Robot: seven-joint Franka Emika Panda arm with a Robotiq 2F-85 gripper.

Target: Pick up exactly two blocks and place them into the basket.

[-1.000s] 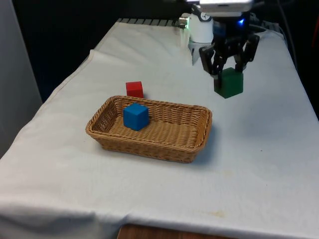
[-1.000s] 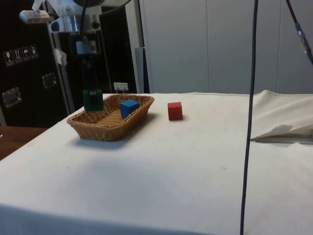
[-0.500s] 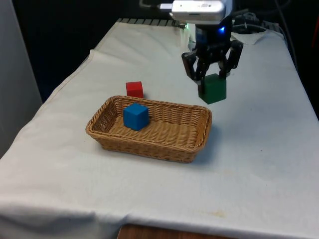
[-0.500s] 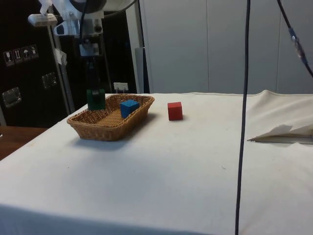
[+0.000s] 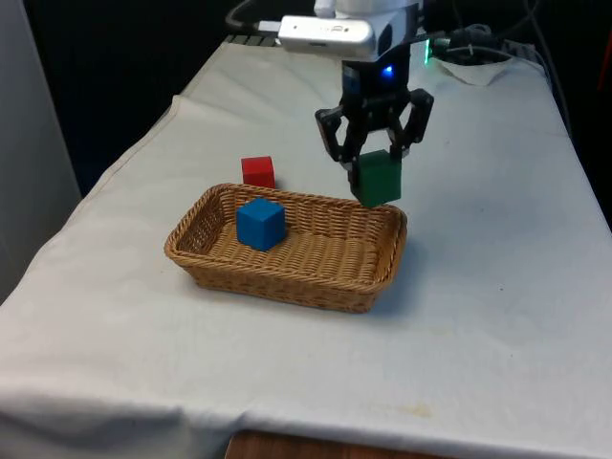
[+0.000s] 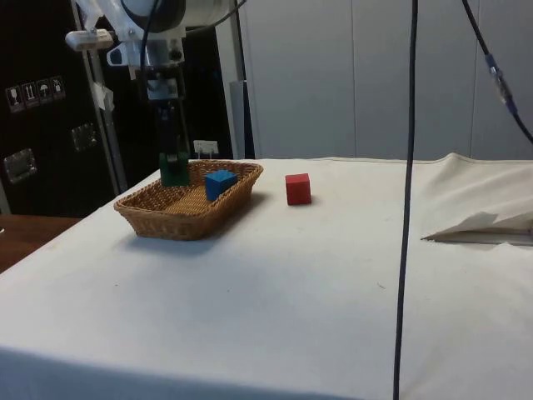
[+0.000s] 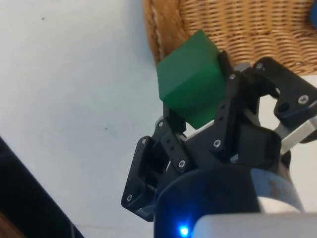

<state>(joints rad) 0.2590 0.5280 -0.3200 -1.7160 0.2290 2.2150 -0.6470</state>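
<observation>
Holding the green block [image 5: 377, 178] between its closed fingers, my gripper [image 5: 374, 158] hung in the air over the basket's [image 5: 287, 275] far corner on the front view's right. From the wrist I saw the block [image 7: 192, 78] straddling the wicker rim [image 7: 157, 29], part of it over the cloth and part over the woven floor, and clear of both. It was a plain dark green cube, tilted a little in the grip, with no marks on the faces I could see.

From the side, the block [image 6: 174, 169] hung above the basket's [image 6: 185, 218] near end, with the gripper [image 6: 172, 158] straight above it.

Inside the basket I counted one blue block [image 5: 260, 223], resting on the floor towards the front view's left, well apart from the green one. I saw it from the side too [image 6: 220, 182].

A red block [image 5: 257, 171] sat on the cloth [image 5: 497, 316] just beyond the basket's far wall, outside it. From the side it [image 6: 297, 188] stood apart from the basket.

I could read no writing on the blocks or the basket.
</observation>
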